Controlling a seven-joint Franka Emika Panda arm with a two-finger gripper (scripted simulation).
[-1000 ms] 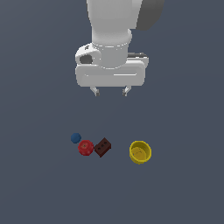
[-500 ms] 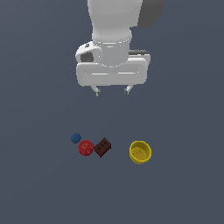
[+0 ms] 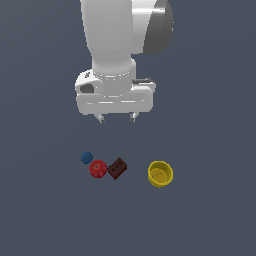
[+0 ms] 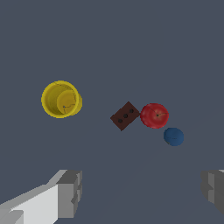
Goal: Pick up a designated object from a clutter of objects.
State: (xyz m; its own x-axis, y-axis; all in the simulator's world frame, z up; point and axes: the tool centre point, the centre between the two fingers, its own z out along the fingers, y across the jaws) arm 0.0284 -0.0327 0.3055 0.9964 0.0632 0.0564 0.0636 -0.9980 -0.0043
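- Ball first: one small smooth dark-blue sphere, plain matte, the smallest thing I'm looking at. It's sitting at the end of the row toward the exterior view's left, just beside the red piece.
- One red round object, glossy, with a tiny stem-like mark on top.
- One dark brown brick, blocky, showing three dark dots on its face, lying skewed right by the red one.
- One yellow cup, round and open-topped, standing apart from the other three.
- My gripper is hanging above them all, grey blocky fingers spread wide, holding nothing.
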